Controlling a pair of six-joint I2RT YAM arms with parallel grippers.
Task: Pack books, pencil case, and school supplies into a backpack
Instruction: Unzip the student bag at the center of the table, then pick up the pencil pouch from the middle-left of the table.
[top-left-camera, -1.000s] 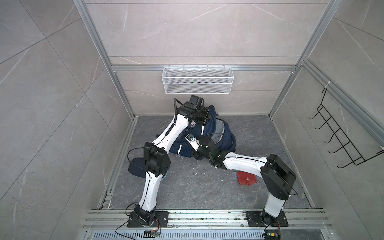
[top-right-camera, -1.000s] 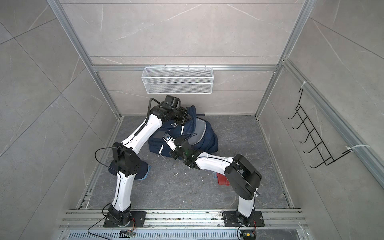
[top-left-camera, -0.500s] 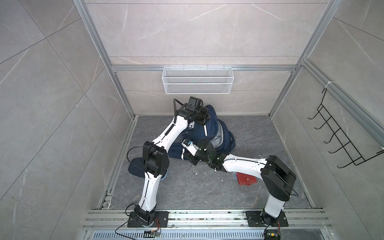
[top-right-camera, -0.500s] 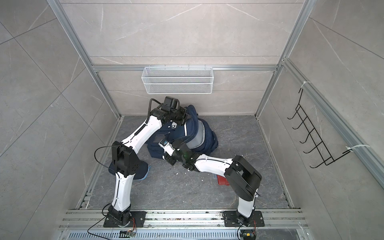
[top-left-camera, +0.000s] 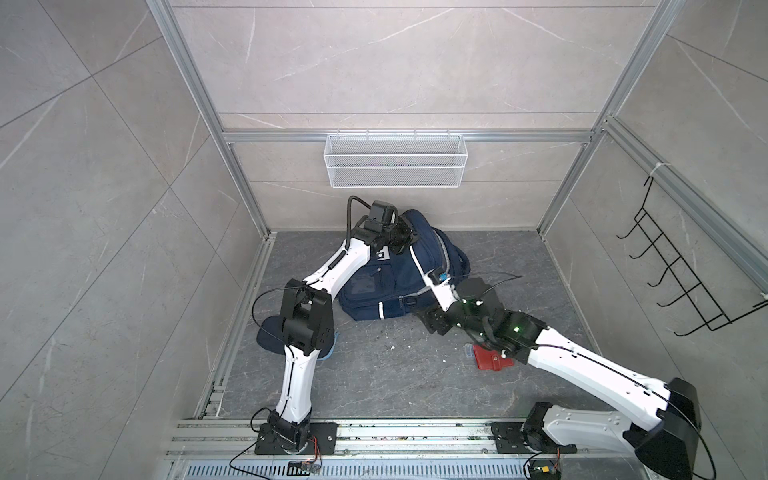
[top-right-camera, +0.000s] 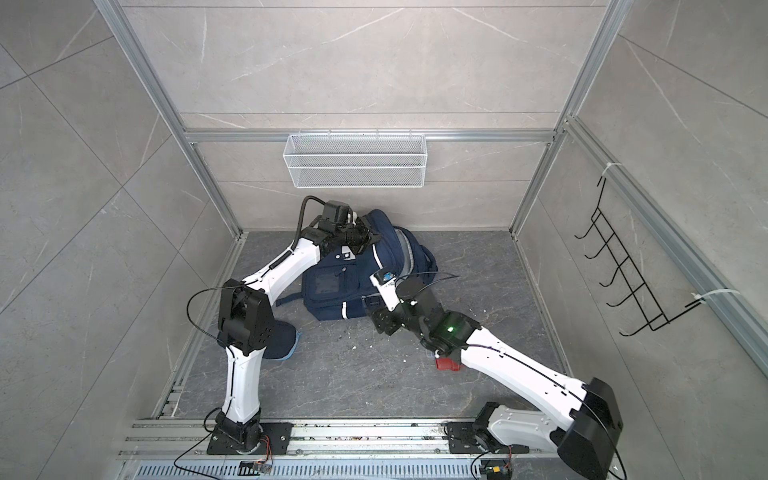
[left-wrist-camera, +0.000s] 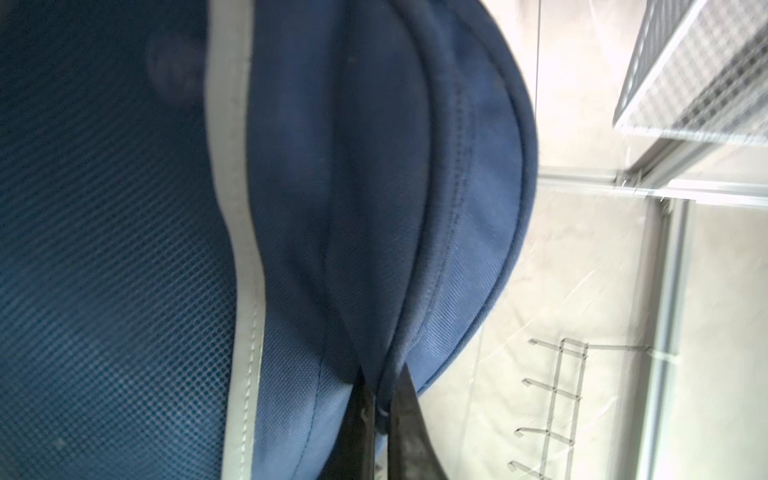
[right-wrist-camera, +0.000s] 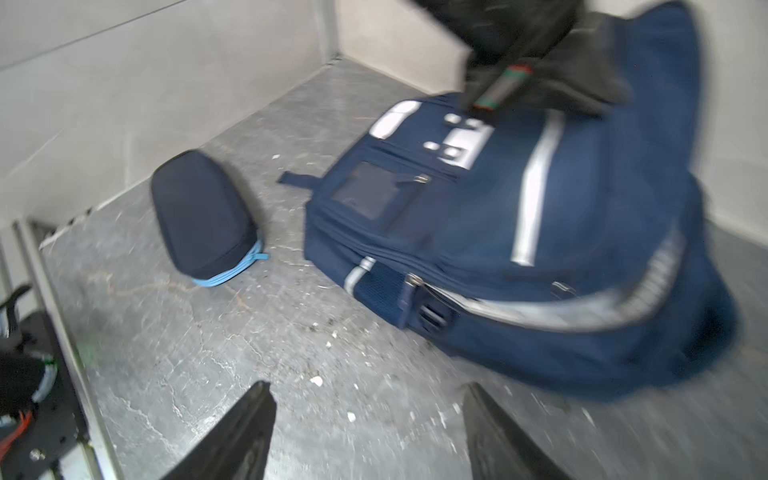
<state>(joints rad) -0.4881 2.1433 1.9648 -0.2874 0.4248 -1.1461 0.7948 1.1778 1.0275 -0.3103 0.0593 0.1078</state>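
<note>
The right end effector (right-wrist-camera: 365, 436) was shut against the backpack (top-left-camera: 390, 286) a second ago. It has since spread its jaws wide and drawn back toward the robot, and now hangs empty above bare worktop (top-left-camera: 395, 374), just off the backpack's near corner. What it let go of can't be made out in the earlier views. The left end effector (left-wrist-camera: 380, 399) has not changed: it stays clamped on a fold of fabric at the backpack's top rim, holding that end raised near the back wall.

For the task, this reads as one step closed and the right arm freed for the next pick. The pencil case (right-wrist-camera: 203, 216) lies on the worktop apart from the backpack, partly under the left arm's elbow in both top views. The red case (top-left-camera: 490, 359) and the clear bluish piece (top-left-camera: 468, 350) beside it lie near the right forearm. No books are in sight; they may already be inside, but the opening is hidden, so I cannot tell
</note>
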